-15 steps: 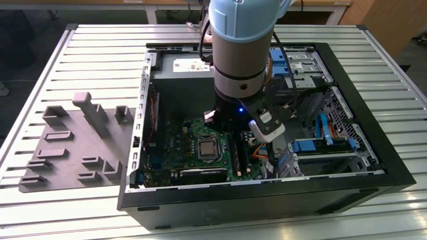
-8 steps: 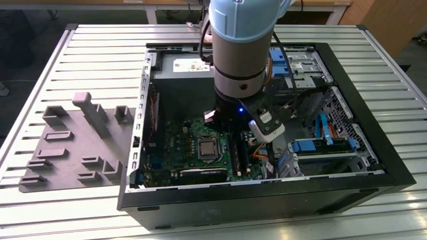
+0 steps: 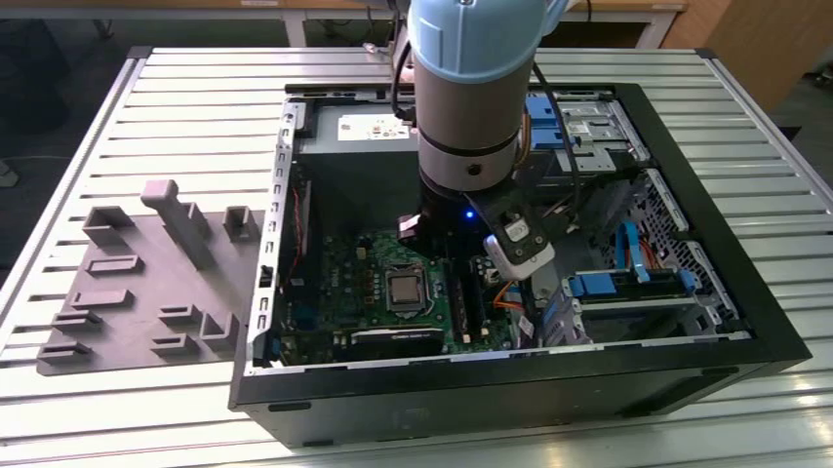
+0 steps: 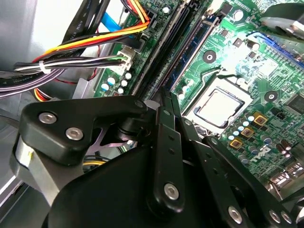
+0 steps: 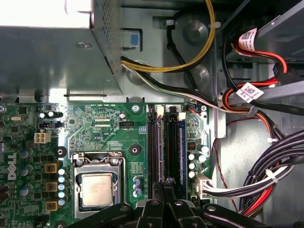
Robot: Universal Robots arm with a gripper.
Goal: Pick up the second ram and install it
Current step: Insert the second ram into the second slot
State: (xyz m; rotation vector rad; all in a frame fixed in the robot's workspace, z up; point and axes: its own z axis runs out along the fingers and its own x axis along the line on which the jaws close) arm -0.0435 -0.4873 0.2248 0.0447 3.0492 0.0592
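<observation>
Seating a memory stick well is a matter of alignment. The stick should stand upright on its long edge, parallel to its slot, with the contact edge squarely over the channel. The press should go straight down and evenly at both ends, so that neither end rides up.

In the first wrist view the gripper (image 5: 164, 192) is low over the row of memory slots beside the processor socket (image 5: 96, 188). Its fingers (image 5: 154, 209) are drawn almost together. They hold nothing; the second ram (image 5: 162, 147) is seen edge-on as a thin pale strip along one of the dark slots, though from above I cannot be sure whether it is already seated or just resting in the slot.

The second wrist view looks along the fingers (image 4: 164, 123) from behind. It shows how narrow the gap between them is, and also the bundled cables (image 4: 71, 61) close beside the slots.

The exterior view gives the wider setting: the arm (image 3: 469, 97) reaching straight down into the open computer case (image 3: 729, 322), over the motherboard (image 3: 377, 292). The grey tray (image 3: 143, 283) lies on the tabletop (image 3: 170, 97) just beside the case, toward the exterior view's left.
</observation>
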